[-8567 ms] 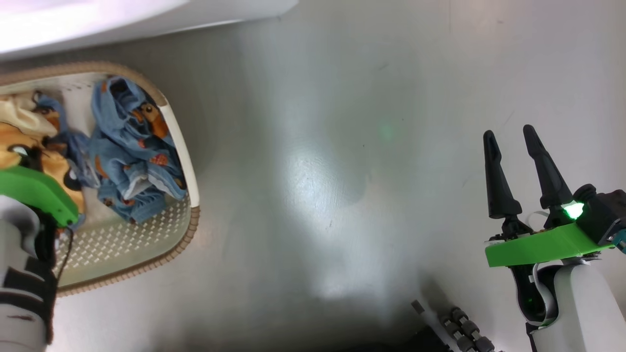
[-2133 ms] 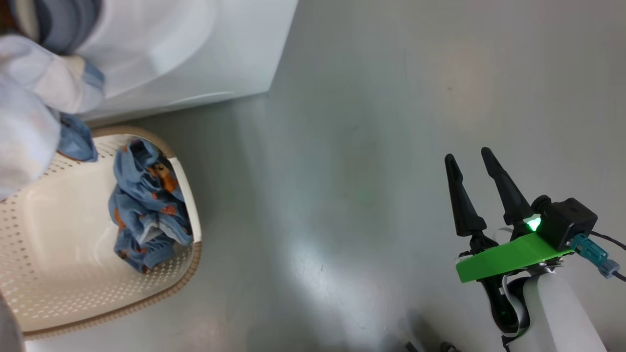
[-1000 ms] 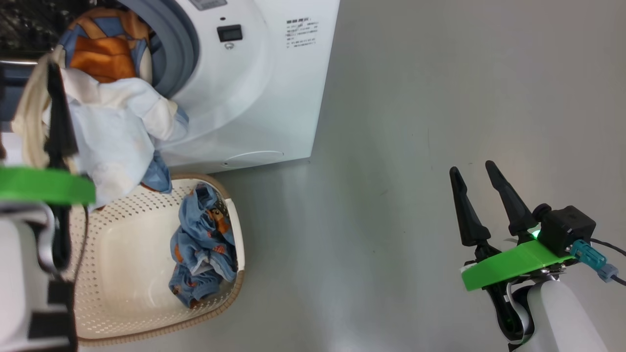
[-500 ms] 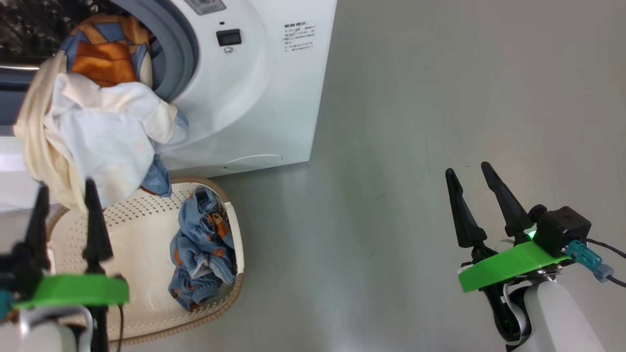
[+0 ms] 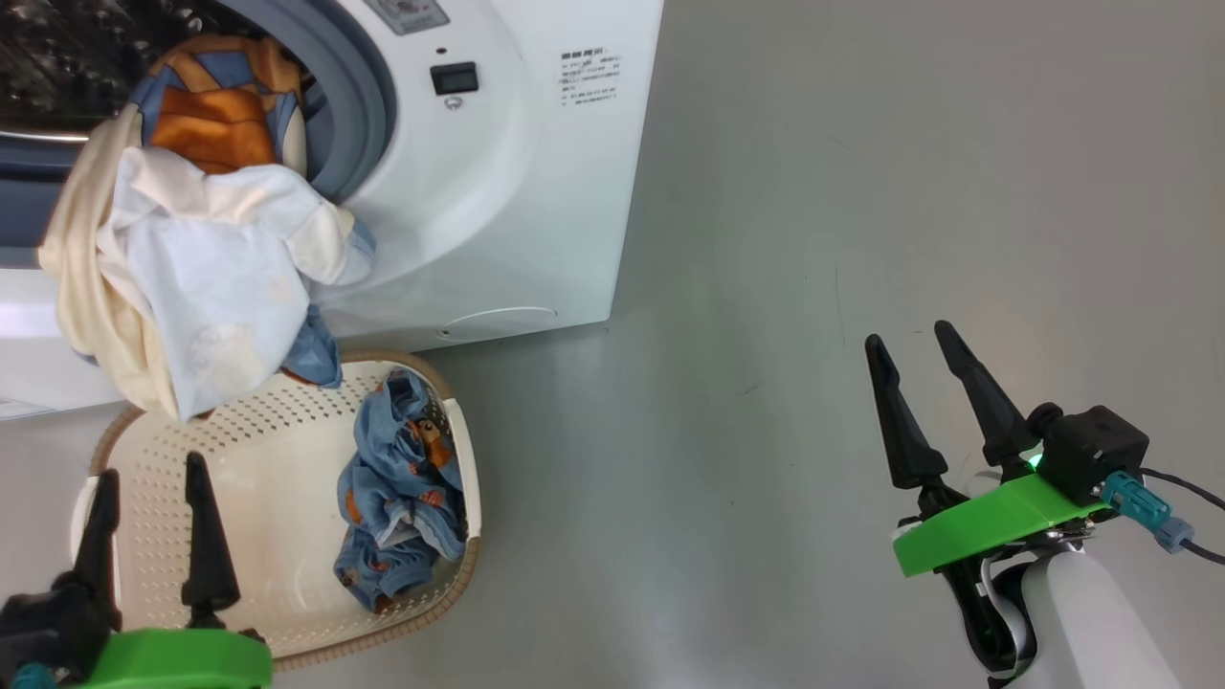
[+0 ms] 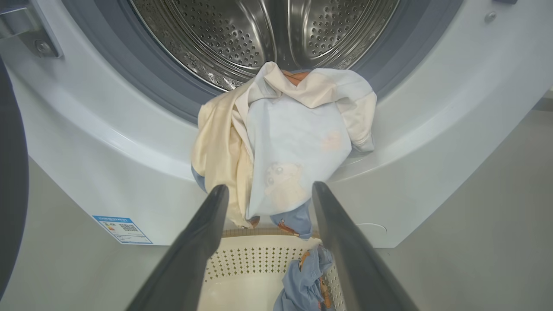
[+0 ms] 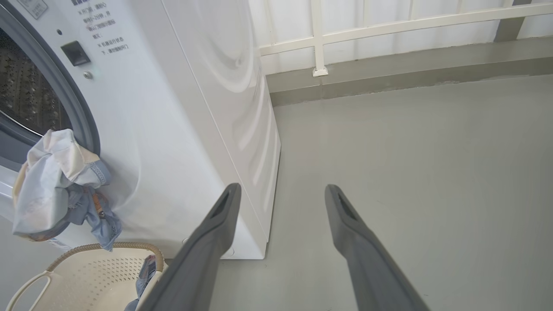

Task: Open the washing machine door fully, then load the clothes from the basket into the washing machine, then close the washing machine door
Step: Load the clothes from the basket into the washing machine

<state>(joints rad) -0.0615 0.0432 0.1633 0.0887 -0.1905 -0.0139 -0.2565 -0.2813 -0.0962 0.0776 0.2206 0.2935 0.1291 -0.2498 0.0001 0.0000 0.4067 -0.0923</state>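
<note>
The washing machine [image 5: 536, 191] stands open, its steel drum [image 6: 259, 34] bare but for the clothes in its mouth. The door's black rim [image 6: 8, 172] shows at the far left, swung away. The orange, cream and blue garment [image 5: 201, 268] hangs half out over the opening's lip [image 6: 293, 142], its lower end dangling above the basket [image 5: 258, 498]. The light blue printed garment [image 5: 402, 498] lies bunched against the basket's right wall. My left gripper [image 5: 151, 467] is open and empty over the basket's near end, fingers pointing at the hanging garment [image 6: 270, 186]. My right gripper [image 5: 907, 334] is open and empty over bare floor to the right.
Grey floor spreads to the right of the machine. A white railing [image 7: 389, 26] and a low kerb run along the back wall. A blue label sticker [image 6: 122, 229] sits low on the machine's front. The basket touches the machine's base.
My left gripper has risen from low at the basket and opened, leaving the garment draped on the lip. The right arm has risen too.
</note>
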